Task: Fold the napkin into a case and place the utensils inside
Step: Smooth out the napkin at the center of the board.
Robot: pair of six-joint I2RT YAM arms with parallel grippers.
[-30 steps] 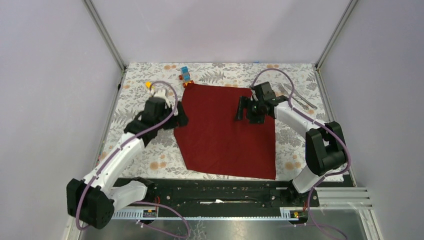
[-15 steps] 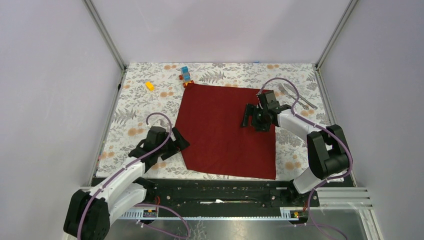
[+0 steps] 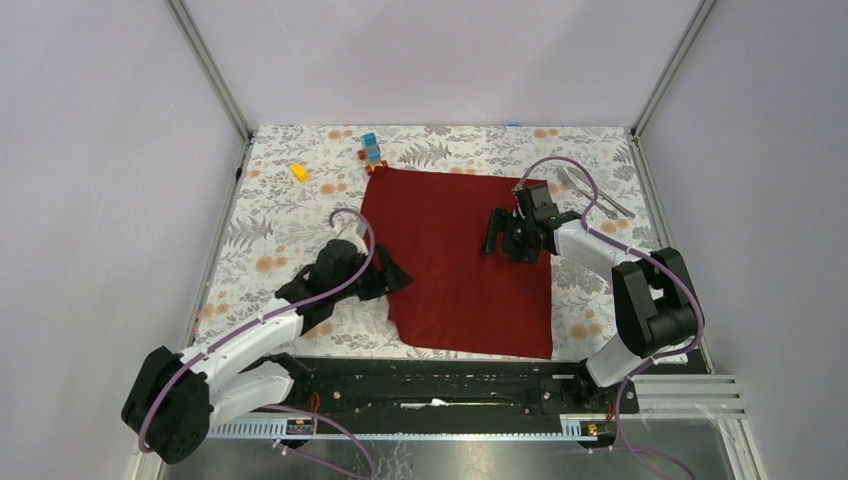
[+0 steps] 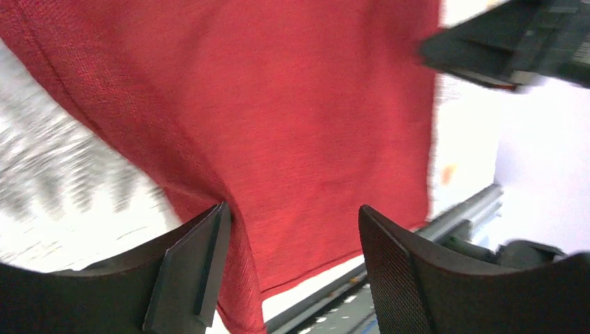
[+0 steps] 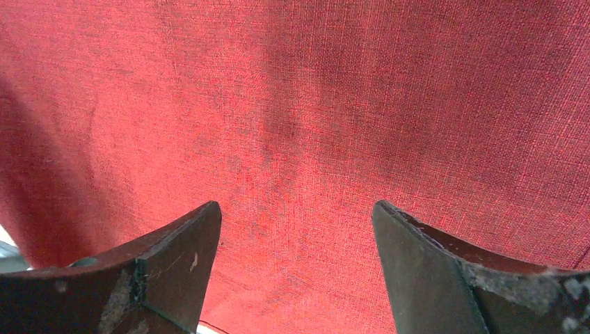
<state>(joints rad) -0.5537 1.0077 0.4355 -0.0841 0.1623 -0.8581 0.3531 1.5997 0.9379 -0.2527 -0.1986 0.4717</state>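
Observation:
The dark red napkin point(image 3: 460, 260) lies spread on the floral table, and its near left edge is bunched inward. No case is in view. My left gripper point(image 3: 393, 276) is at that bunched edge. In the left wrist view its jaws point(image 4: 293, 209) stand apart, with a raised fold of napkin point(image 4: 292, 104) between them touching the left finger point(image 4: 202, 264). My right gripper point(image 3: 494, 232) hovers open over the napkin's right part, with only flat cloth point(image 5: 313, 104) under its gap point(image 5: 296, 205). The utensils point(image 3: 592, 191), a silver fork and knife, lie at the back right, off the cloth.
A small stack of blue and orange toy blocks point(image 3: 371, 151) stands by the napkin's far left corner. A yellow block point(image 3: 298, 172) lies further left. Metal frame posts and the black base rail point(image 3: 440, 385) bound the table.
My left arm swung from the napkin's far left edge to its near left side, then pushed right, bunching that edge inward, and its jaws narrowed a little. The right gripper shifted slightly.

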